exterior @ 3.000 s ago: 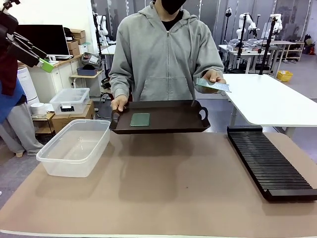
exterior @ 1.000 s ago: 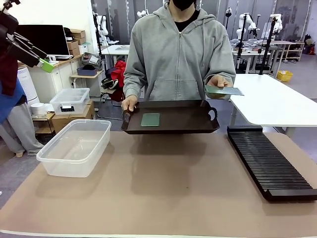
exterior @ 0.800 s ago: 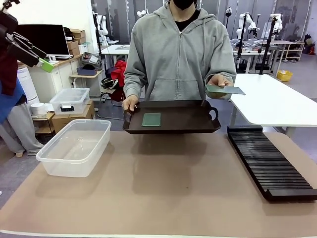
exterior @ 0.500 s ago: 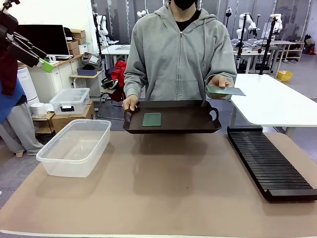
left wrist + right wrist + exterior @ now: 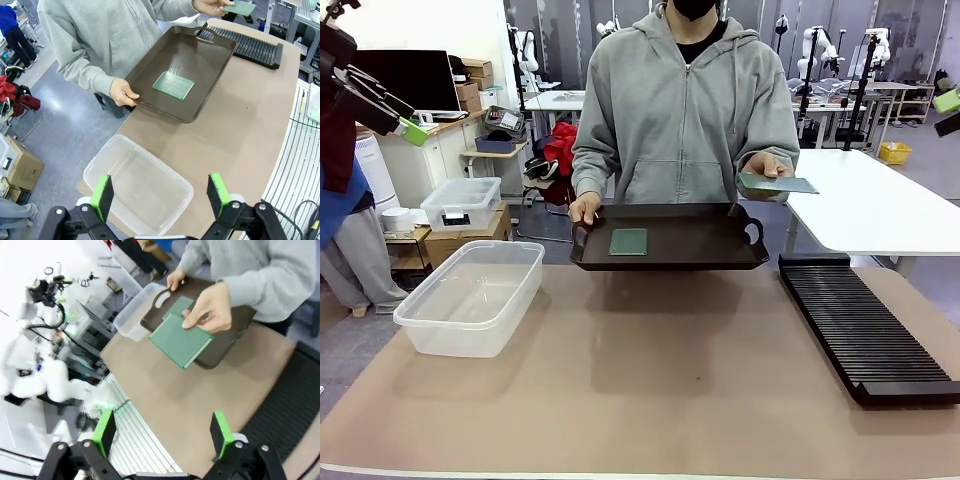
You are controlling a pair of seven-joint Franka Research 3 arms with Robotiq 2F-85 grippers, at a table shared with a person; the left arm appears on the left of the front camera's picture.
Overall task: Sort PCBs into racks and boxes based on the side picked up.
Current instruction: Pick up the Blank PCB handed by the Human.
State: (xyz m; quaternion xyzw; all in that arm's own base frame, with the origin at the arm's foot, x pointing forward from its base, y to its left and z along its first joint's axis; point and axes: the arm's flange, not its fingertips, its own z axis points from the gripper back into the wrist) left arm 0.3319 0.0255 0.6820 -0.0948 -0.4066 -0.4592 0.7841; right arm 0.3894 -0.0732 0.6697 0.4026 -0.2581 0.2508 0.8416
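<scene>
**Q:** Boards: one board (image 5: 628,241) lay flat on the tray (image 5: 670,262), which the person held at the table's 12 o'clock. The other board (image 5: 775,184) was pinched level in the person's hand (image 5: 760,165), toward 1 o'clock. How would they handle?

**A:** They looked thin, light and stiff, with smooth faces, so the one on the tray would probably slide. The held one was best taken by its free edge, one pad on each face, clear of the person's fingers.

**Q:** And the grippers?

**A:** The left gripper (image 5: 160,190) and right gripper (image 5: 162,432) each had jaws spread wide, holding and touching nothing. The tub (image 5: 440,335) sat at 9 o'clock and the rack (image 5: 865,330) at 3 o'clock.
</scene>
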